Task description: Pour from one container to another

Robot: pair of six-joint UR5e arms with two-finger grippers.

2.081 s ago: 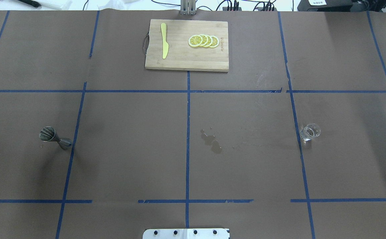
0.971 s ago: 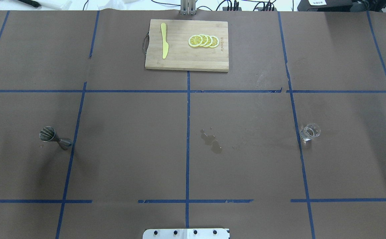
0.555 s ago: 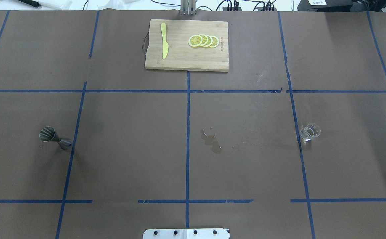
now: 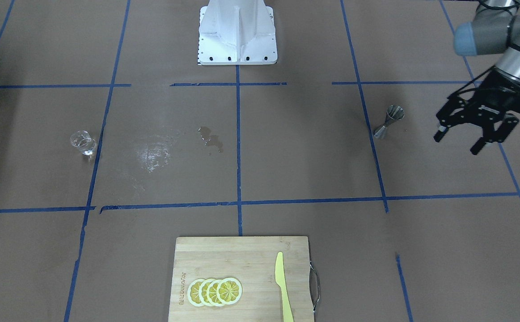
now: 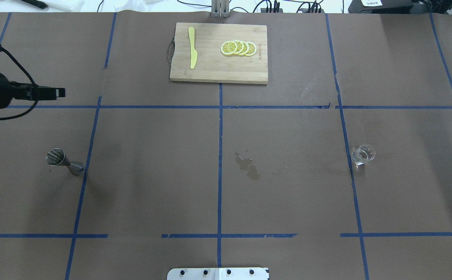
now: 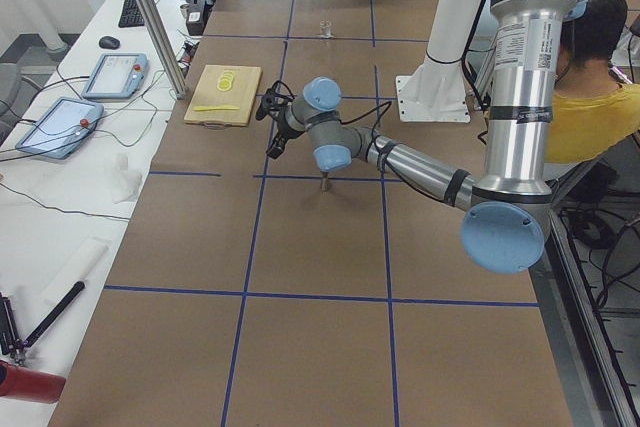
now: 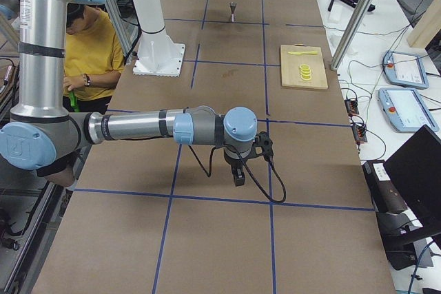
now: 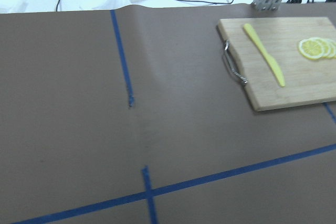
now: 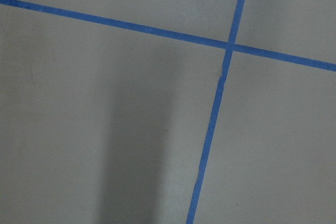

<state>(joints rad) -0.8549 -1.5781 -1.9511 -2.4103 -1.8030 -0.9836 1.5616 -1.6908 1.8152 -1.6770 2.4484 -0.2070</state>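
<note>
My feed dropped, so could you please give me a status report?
Left gripper open, empty. Right gripper open, empty. Glass cup and jigger upright, untouched. Small puddle between them.

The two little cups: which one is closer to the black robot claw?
The metal hourglass-shaped jigger; it stands near the open left gripper. The clear glass cup stands far away on the other side.

Metal jigger (image 5: 65, 162), glass cup (image 5: 363, 154) (both glossy)
</note>
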